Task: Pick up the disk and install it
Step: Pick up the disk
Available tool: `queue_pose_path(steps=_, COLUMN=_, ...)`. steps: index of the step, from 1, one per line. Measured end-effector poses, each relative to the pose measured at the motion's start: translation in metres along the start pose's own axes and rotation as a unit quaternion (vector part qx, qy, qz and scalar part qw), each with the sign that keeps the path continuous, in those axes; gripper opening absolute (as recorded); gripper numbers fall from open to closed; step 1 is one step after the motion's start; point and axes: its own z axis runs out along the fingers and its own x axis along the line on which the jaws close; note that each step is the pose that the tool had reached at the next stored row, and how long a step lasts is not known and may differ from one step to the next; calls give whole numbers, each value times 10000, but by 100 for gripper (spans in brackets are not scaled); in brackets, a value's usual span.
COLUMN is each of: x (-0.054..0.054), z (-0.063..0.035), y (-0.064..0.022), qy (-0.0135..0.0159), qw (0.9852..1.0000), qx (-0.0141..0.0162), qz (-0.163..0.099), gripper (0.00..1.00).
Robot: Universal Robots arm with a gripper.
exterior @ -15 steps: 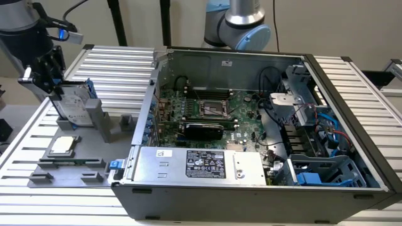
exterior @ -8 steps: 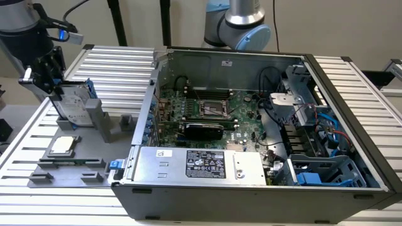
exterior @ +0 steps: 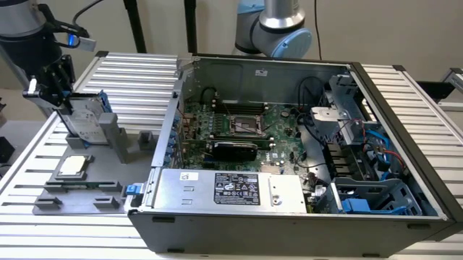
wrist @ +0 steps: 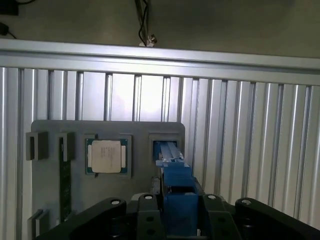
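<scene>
Clamps gripper (exterior: 59, 100) onto the disk (exterior: 85, 123), on edge in the grey holder (exterior: 97, 162); risks jamming in the slot if lifted askew.

Soft, even indoor light (mild glare on the slatted table (wrist: 150, 97)), faint shadows

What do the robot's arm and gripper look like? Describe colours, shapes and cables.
The arm has silver-grey round links and a joint with a light blue cap. The gripper is black, with blocky fingers carrying small round screw heads. Black cables run by the wrist, beside a small blue light.
</scene>
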Motion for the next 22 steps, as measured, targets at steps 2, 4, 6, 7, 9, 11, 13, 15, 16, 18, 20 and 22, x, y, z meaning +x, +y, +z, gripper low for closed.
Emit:
queue_pose_path(steps=2, x=5, z=0, y=1, qy=0, qw=10000, qx=0, qz=0, gripper=0)
queue_pose_path(steps=4, x=14, z=0, y=1, qy=0, qw=10000, qx=0, qz=0, gripper=0)
queue_pose_path(steps=6, x=24, z=-1, y=1, qy=0, qw=10000, qx=0, qz=0, gripper=0)
queue_pose_path(steps=7, x=30, z=-1, y=1, qy=1, qw=10000, qx=-1, qz=0, gripper=0)
queue_pose_path(steps=9, x=42, z=-1, y=2, qy=1, qw=10000, qx=-1, qz=5, gripper=0)
queue_pose_path(steps=11, x=50, z=-1, y=2, qy=0, qw=10000, qx=0, qz=19, gripper=0)
queue_pose_path(steps=13, x=54, z=0, y=2, qy=0, qw=10000, qx=1, qz=43, gripper=0)
queue_pose_path(steps=15, x=59, z=1, y=2, qy=0, qw=10000, qx=1, qz=70, gripper=0)
queue_pose_path(steps=16, x=60, z=1, y=2, qy=0, qw=10000, qx=1, qz=83, gripper=0)
queue_pose_path(steps=18, x=60, z=0, y=2, qy=0, qw=10000, qx=1, qz=91, gripper=0)
queue_pose_path(steps=20, x=61, z=1, y=2, qy=-1, qw=10000, qx=2, qz=91, gripper=0)
queue_pose_path(steps=22, x=61, z=1, y=2, qy=0, qw=10000, qx=1, qz=91, gripper=0)
